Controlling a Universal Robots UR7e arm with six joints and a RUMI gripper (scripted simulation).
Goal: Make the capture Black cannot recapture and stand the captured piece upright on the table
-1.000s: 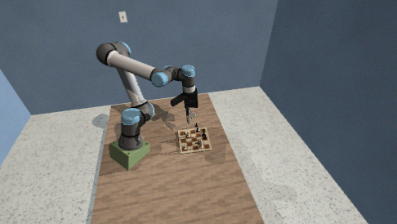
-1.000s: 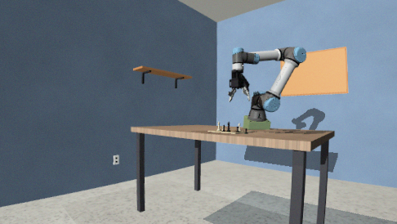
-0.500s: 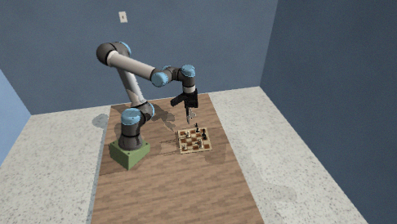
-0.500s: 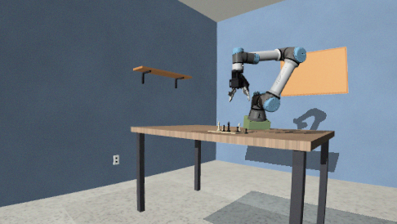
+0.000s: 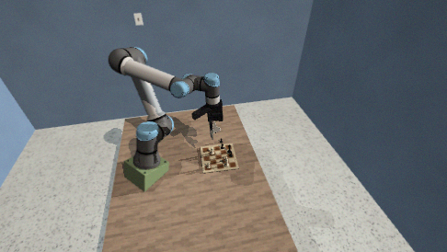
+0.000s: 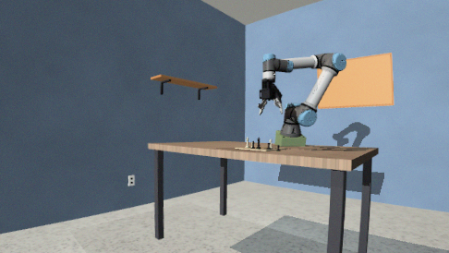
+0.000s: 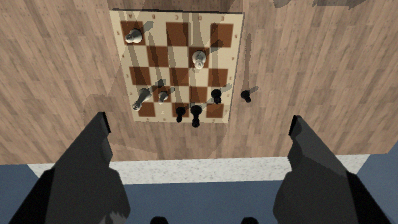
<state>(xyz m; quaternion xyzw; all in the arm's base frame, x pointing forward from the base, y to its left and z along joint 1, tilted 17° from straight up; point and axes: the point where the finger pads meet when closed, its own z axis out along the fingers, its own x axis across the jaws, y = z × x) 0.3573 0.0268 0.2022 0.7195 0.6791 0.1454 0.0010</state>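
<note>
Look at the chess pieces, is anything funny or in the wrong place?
Yes. One small black piece stands on the wooden table just beside the chessboard, off the squares. The other pieces sit on the board. The tool hangs open above, holding nothing.

Grey arm (image 5: 148,75) with blue joint caps, dark fingers

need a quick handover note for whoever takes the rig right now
Gripper: open, empty, high above the board's near edge.
Board: on the table, white and black pieces standing on it.
One black piece stands upright on the table just off the board's edge.
Done: it looks like the captured piece is already set aside.
Left: cannot tell from here whether the capturing white piece is on its square; check that and that every piece sits upright inside its square.
</note>
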